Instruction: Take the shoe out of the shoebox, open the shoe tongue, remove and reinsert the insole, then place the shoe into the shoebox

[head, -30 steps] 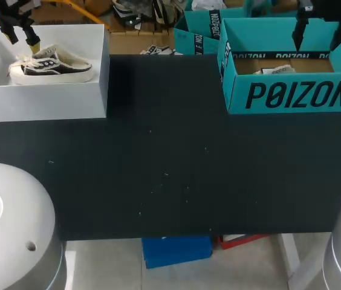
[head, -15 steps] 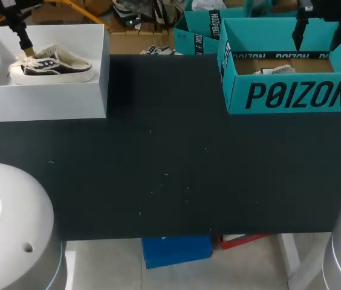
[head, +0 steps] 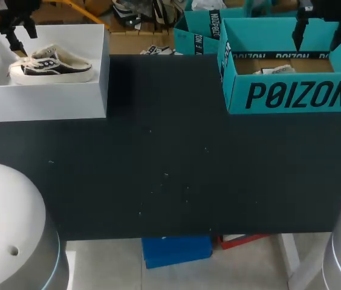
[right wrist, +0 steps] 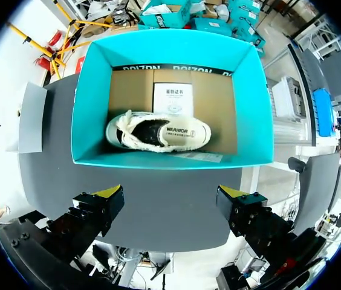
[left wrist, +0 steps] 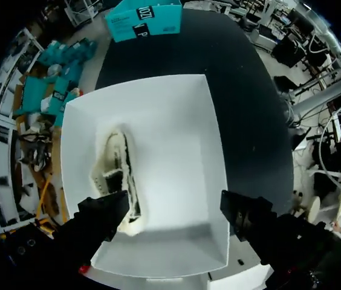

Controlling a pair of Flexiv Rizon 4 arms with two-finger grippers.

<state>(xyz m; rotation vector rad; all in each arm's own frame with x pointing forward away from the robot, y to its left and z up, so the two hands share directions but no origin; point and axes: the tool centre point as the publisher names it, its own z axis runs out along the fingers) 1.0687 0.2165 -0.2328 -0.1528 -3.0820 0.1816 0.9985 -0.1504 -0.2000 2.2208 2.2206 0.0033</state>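
Observation:
A white shoebox (head: 43, 103) stands at the table's far left. In it a cream and black sneaker (head: 49, 63) lies on its sole. My left gripper (head: 12, 35) hangs open above the box's left half. In the left wrist view the sneaker (left wrist: 119, 175) lies ahead of the left gripper (left wrist: 175, 212), beside one finger, on the white box floor (left wrist: 182, 121). At the far right stands a teal shoebox (head: 291, 96) holding a second sneaker (right wrist: 158, 132). My right gripper (head: 320, 33) hovers open above it, and its wrist view shows the right gripper (right wrist: 172, 202) holding nothing.
The black tabletop (head: 170, 163) stretches bare between the two boxes. A white leaflet (right wrist: 173, 98) lies on the teal box's cardboard floor behind the sneaker. My arms' white bases (head: 7, 229) fill the near corners.
My left gripper has turned at the wrist and moved slightly lower over the white box. The right arm and both sneakers have not moved.

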